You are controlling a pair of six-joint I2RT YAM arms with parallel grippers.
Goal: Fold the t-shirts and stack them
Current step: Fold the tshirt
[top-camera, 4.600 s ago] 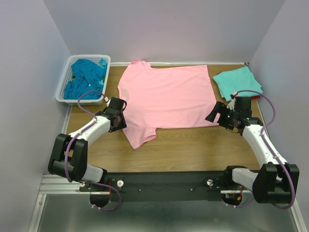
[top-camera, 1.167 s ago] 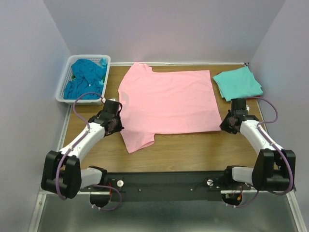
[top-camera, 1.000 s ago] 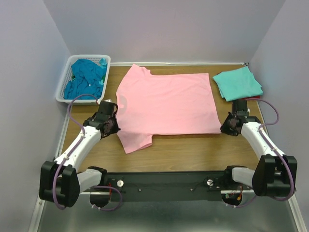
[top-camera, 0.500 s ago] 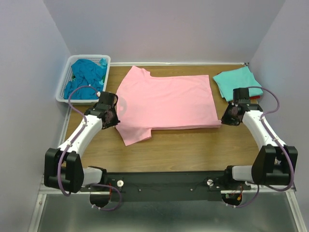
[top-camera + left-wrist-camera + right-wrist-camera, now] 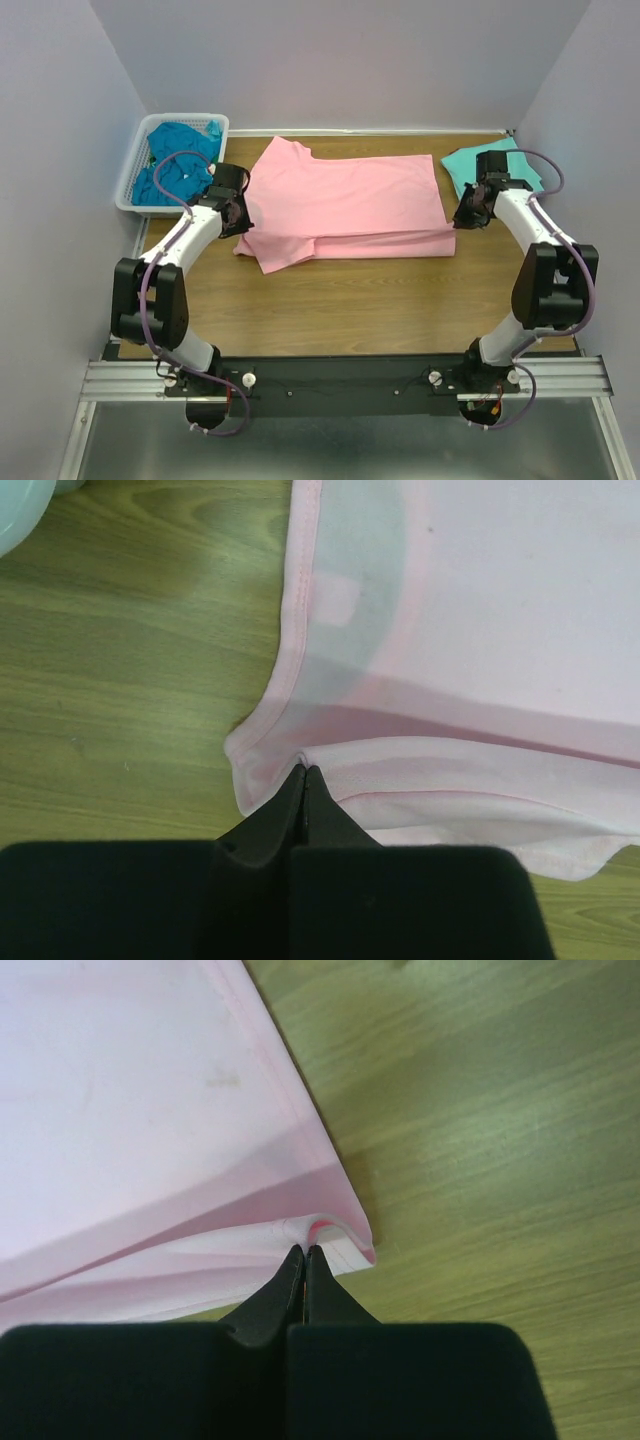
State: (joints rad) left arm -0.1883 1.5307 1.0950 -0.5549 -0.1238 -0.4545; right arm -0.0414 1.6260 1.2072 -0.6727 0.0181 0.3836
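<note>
Two arms flanking the pink t-shirt (image 5: 345, 195), each reaching forward from its base. Left arm (image 5: 190, 240): stretched toward the shirt's left edge, wrist angled down; left gripper (image 5: 303, 776) with jaws pressed together, tips pinching the fabric at the fold on that edge. Right arm (image 5: 528, 225): elbow raised, forearm turned in toward the shirt's right edge; right gripper (image 5: 304, 1252) likewise closed, tips nipping the folded corner there
</note>
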